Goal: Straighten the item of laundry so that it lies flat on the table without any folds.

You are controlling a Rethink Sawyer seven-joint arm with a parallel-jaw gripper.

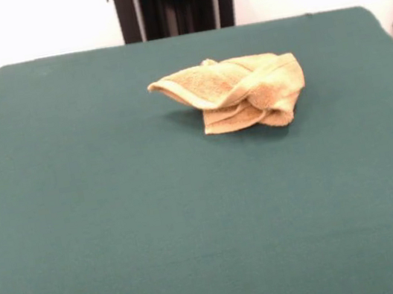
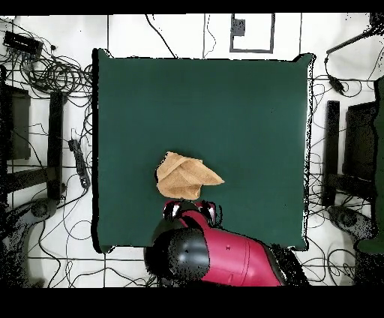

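The mustard-tan towel (image 1: 237,93) lies crumpled in a folded heap on the dark green table (image 1: 119,228), towards its far side and a little right of the middle. One flap sticks out to the left and its hems are rolled over each other at the right. In the overhead view the towel (image 2: 186,176) is a bunched wedge on the table (image 2: 247,112), near the edge closest to the robot. The red arm's end with the gripper (image 2: 190,210) sits just below the towel, apart from it. The front view does not show the gripper.
The black pedestal (image 1: 174,1) stands behind the table's far edge. The red arm's body (image 2: 225,259) reaches over the table's bottom edge in the overhead view. Cables (image 2: 45,71) and dark stands (image 2: 352,150) lie on the floor round the table.
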